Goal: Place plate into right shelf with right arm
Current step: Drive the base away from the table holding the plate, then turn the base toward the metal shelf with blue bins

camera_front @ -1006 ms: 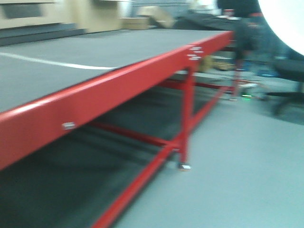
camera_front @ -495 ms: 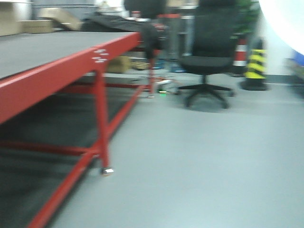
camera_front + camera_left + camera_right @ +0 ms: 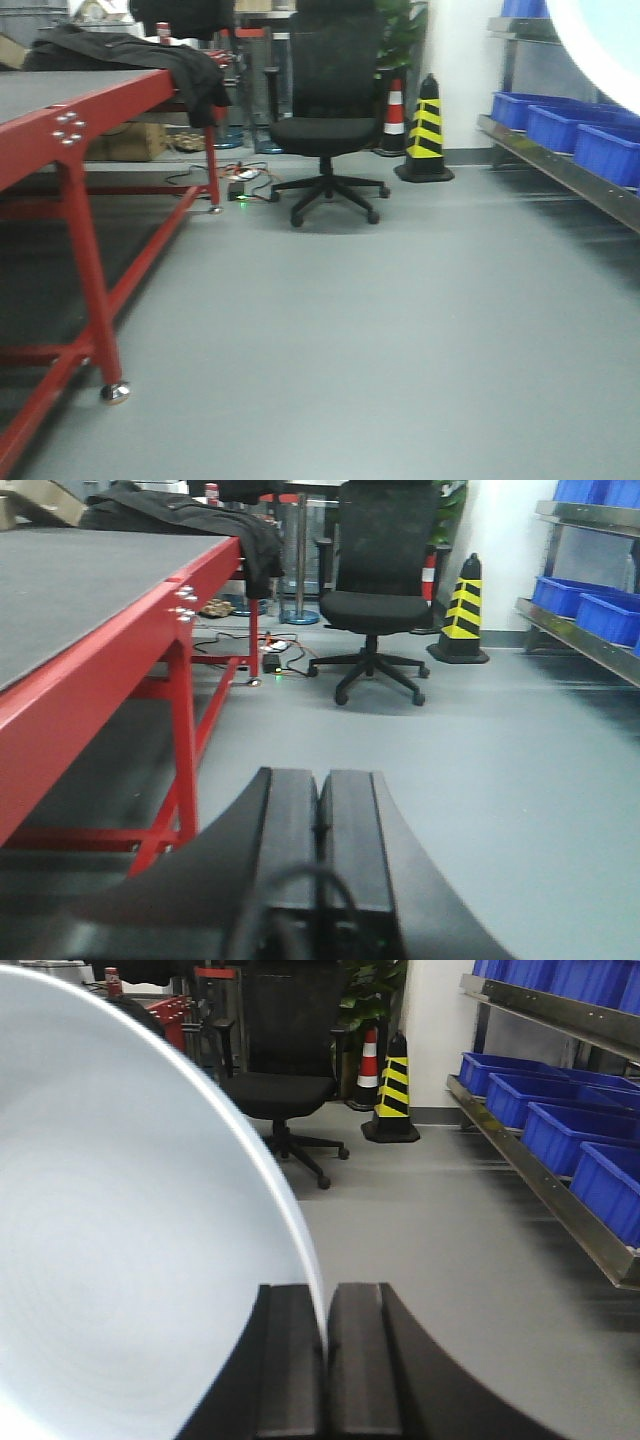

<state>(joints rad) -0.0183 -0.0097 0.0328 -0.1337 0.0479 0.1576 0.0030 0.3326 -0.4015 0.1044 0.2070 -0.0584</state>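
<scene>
Grey floor (image 3: 400, 330), red table (image 3: 100, 100), black office chair (image 3: 330, 130)

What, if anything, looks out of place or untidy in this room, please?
A dark garment is slung over the far end of the red table, hanging off its edge, and loose cables lie on the floor beside the office chair.

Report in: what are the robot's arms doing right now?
Left gripper shut, empty. Right gripper shut on plate. Right shelf ahead-right; office chair well left of it.
</scene>
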